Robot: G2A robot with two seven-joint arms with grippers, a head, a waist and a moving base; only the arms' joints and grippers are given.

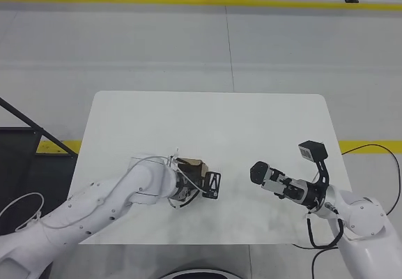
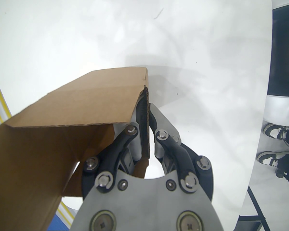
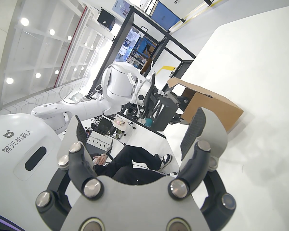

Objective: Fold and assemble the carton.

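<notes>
A small brown carton [image 1: 194,168] stands partly folded about midway between the table's front and back edges, left of centre. My left gripper [image 2: 148,121] is shut on one cardboard wall of the carton [image 2: 74,111], pinching its edge between both pads. From above, the left gripper [image 1: 194,183] sits just in front of the carton. The right gripper [image 3: 137,126] is open with nothing between its fingers and hovers over the table to the right of the carton [image 3: 212,106], pointing at it from a short distance. In the top view the right gripper [image 1: 259,172] is well apart from the carton.
The white table [image 1: 207,118] is bare around the carton, with free room behind it and between the arms. A black frame [image 1: 5,146] stands off the table's left side. The front edge runs well below both grippers.
</notes>
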